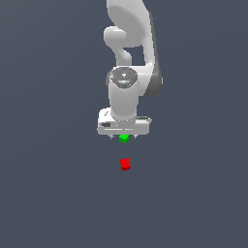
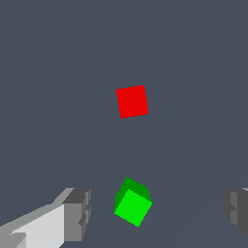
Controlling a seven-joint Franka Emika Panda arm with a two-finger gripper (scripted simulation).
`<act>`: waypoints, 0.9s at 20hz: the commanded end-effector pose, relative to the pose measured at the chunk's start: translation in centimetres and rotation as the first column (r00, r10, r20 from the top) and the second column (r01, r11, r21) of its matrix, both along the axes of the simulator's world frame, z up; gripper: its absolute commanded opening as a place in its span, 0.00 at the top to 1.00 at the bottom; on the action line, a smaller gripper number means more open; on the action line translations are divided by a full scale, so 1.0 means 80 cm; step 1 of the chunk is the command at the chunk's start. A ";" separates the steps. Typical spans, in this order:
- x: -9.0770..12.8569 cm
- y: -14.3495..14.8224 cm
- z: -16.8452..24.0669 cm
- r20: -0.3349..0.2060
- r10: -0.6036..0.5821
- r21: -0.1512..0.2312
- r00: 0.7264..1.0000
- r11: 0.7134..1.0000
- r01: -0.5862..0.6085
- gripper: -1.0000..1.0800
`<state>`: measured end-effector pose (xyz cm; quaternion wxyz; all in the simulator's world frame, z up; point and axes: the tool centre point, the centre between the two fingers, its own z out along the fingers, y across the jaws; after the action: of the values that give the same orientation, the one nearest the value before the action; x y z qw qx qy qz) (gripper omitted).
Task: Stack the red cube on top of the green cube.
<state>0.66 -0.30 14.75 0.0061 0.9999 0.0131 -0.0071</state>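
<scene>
My gripper [image 2: 155,210] is hanging wide open and holding nothing, one finger [image 2: 77,213] on each side of the green cube [image 2: 132,204] without touching it. The green cube is sitting on the plain grey floor [image 1: 48,193], turned at an angle. Beyond it, clearly apart, the red cube [image 2: 131,101] is lying on the same floor.

The glossy white jointed robot arm [image 1: 130,53] reaches in from the top of the picture, bent at its joints, wrist vertical. Its white claw with dark grey fingertips [image 1: 124,137] points downward, the jaws spread wide apart and empty; the exterior view barely shows the fingertips [image 2: 77,213], so their exact height is unclear.
</scene>
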 end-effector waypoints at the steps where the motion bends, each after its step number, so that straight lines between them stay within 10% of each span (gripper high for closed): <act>1: 0.008 0.000 -0.009 0.001 0.014 0.001 1.000 1.000 -0.014 0.04; 18: 0.086 0.009 -0.089 0.013 0.144 0.012 0.990 0.990 -0.144 0.04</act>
<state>7.12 0.34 7.94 0.0006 0.9967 0.0811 -0.0015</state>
